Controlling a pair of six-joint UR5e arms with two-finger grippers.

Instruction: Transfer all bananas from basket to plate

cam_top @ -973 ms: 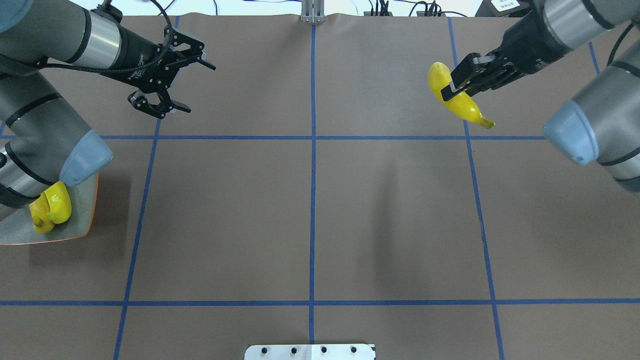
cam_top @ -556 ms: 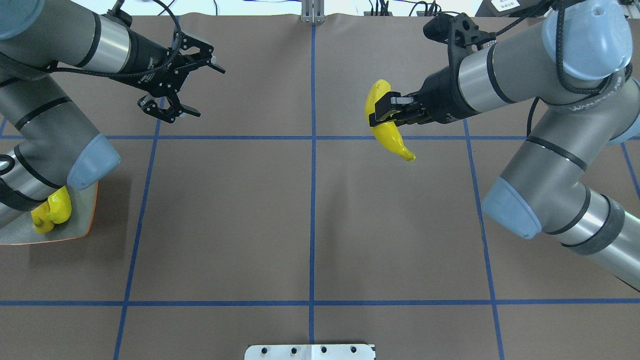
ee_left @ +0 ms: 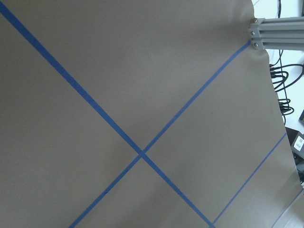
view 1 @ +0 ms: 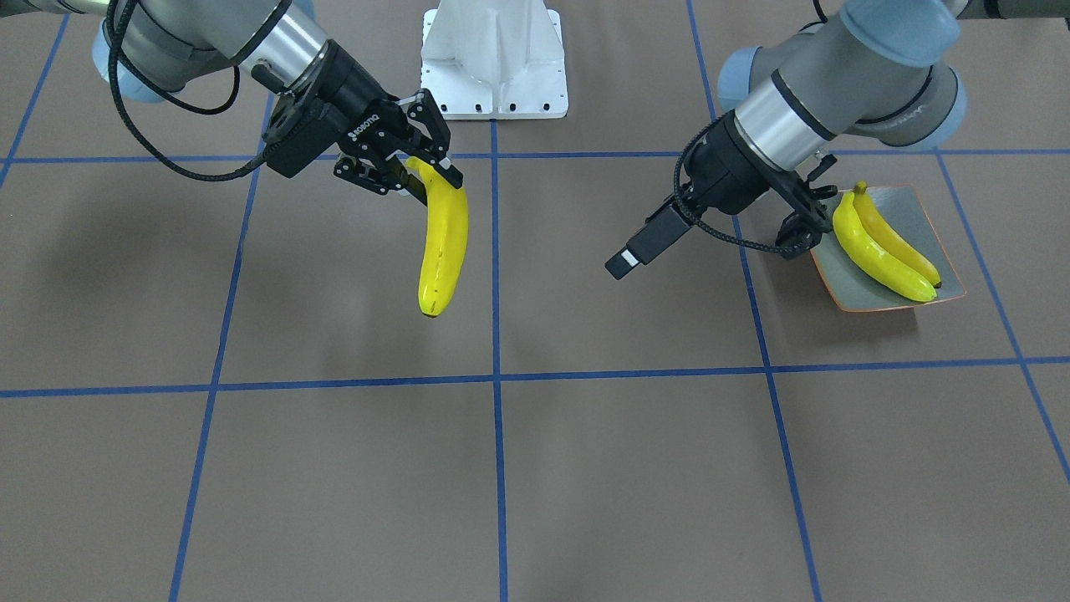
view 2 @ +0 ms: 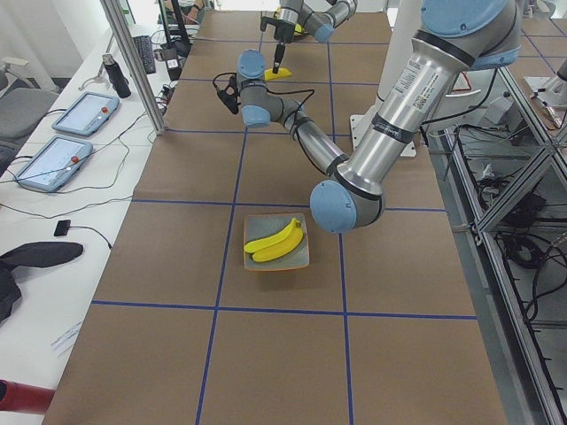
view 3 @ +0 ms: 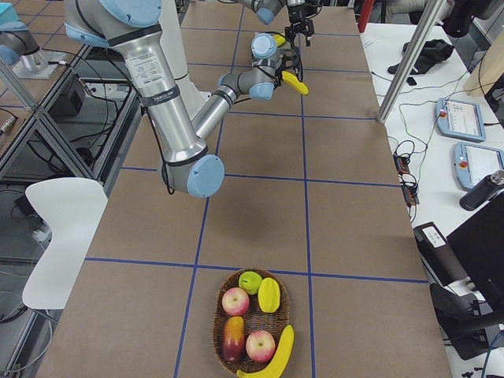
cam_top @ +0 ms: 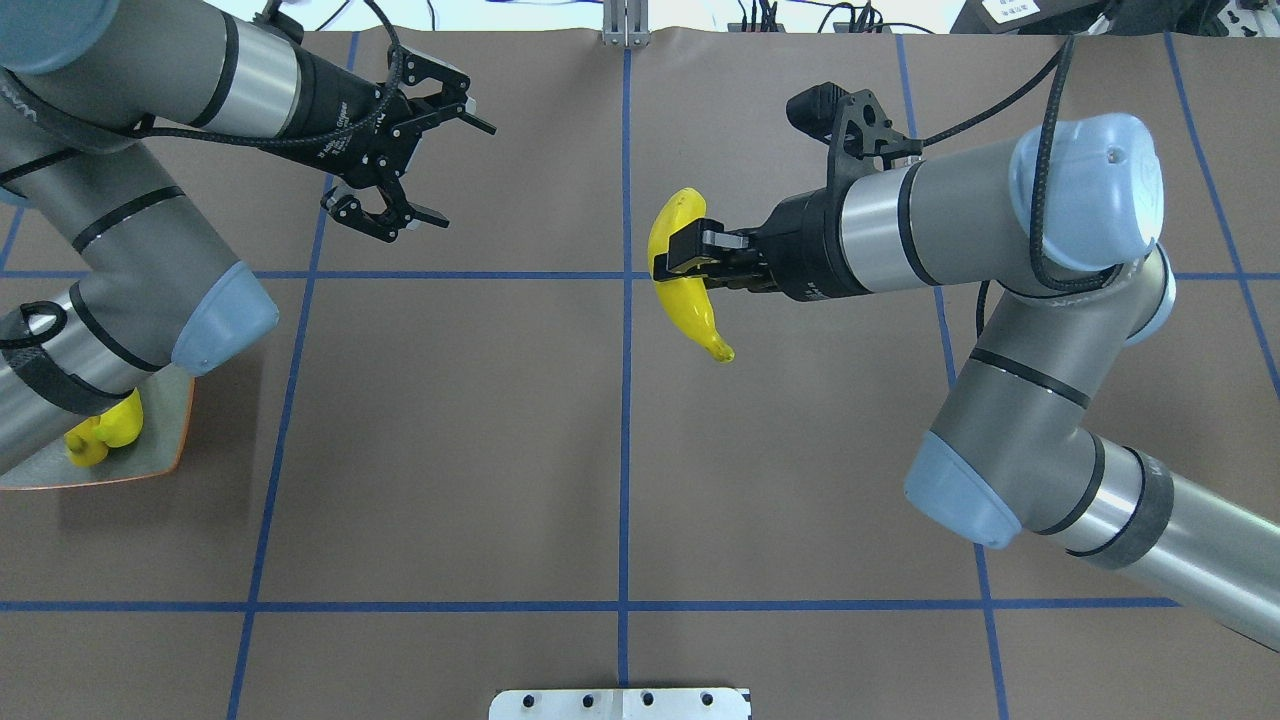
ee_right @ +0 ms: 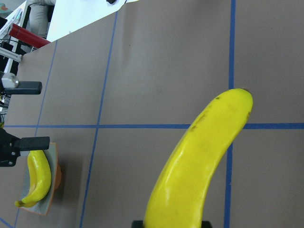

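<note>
Two bananas [view 1: 882, 251] lie side by side on the plate [view 1: 844, 288] near the left end of the bench [cam_top: 450, 450]. My right tool [cam_top: 672, 262] is clamped across the upper part of a third banana [cam_top: 690, 305]. It holds the fruit clear of the surface, just right of the bench's centre line, with the free end hanging down. My left tool [cam_top: 465, 175] is spread wide and carries nothing. It is poised over the left half toward the far edge, with its mouth turned toward the fruit. Judgement: the basket [view 3: 216, 327] stands at the right end and the plate at the opposite end, so neither arm likely covers both. The grip sits high to leave bare length for my left tool to take. A hand-over appears in preparation, and the two tools are well apart. A fourth banana [view 3: 272, 354] rests on the basket's rim beside other fruit, so the task is unfinished.
</note>
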